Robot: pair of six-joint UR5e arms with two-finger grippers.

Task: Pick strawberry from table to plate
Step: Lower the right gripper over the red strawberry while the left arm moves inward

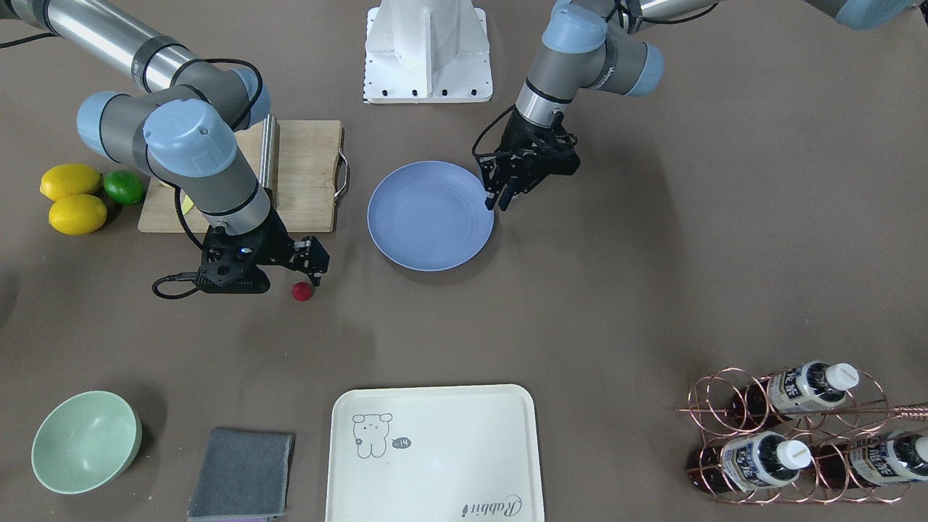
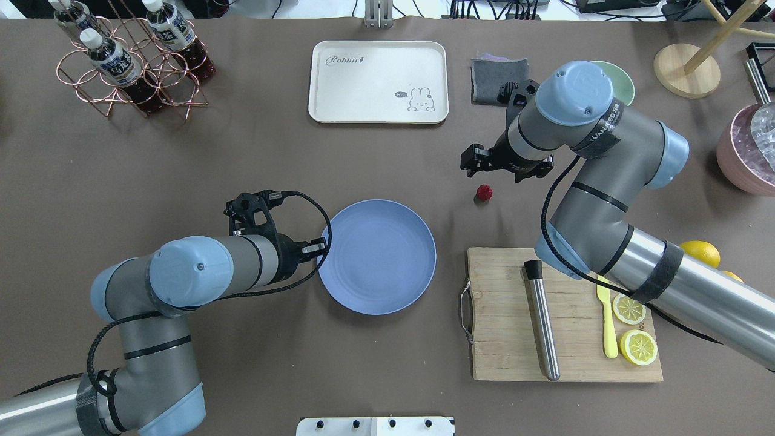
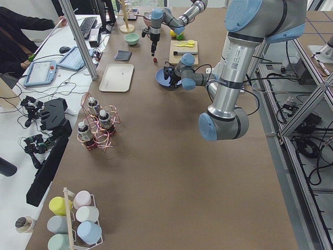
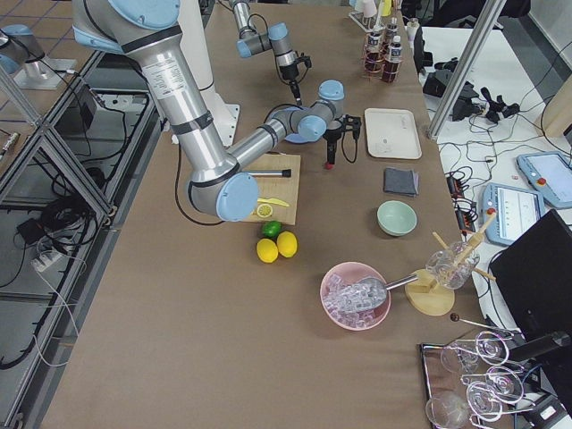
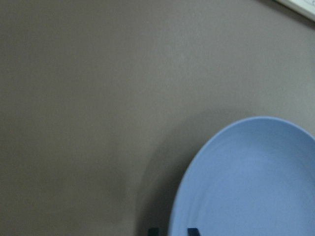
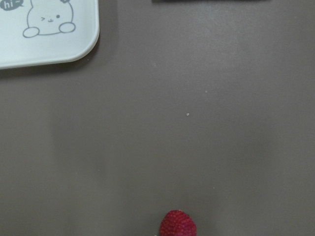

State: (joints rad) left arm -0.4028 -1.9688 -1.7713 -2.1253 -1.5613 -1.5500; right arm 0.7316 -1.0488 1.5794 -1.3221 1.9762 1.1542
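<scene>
Two grey-and-blue jointed robot arms pass closest under the overhead camera, the left arm (image 2: 200,272) and the right arm (image 2: 605,151), above one matte brown-grey table (image 2: 242,181); clock positions are read on that view. At four o'clock, one wooden cutting board (image 2: 502,339) carries one steel rod (image 2: 542,327), one yellow knife (image 2: 607,321) and two lemon slices (image 2: 629,309). One cream rectangular tray (image 2: 363,91) with a cartoon print sits at twelve. One round periwinkle-blue plate (image 2: 375,260) lies near the middle. The left gripper (image 1: 499,201) hangs at its nine o'clock rim, tips almost together, gripping nothing. One copper wire rack (image 2: 109,100) at ten holds three capped bottles (image 2: 112,60). One pink bowl (image 2: 729,163) near three holds ice cubes (image 2: 763,136). One mint-green bowl (image 1: 85,442) stands apart. Two whole yellow lemons (image 1: 70,181) touch one green lime (image 1: 123,186) beside the board. One tiny dark-red strawberry (image 2: 484,192) rests on the table at the plate's two o'clock, apart from its rim. The right gripper (image 2: 504,171) hovers over it, jaws spread wide and holding nothing.
</scene>
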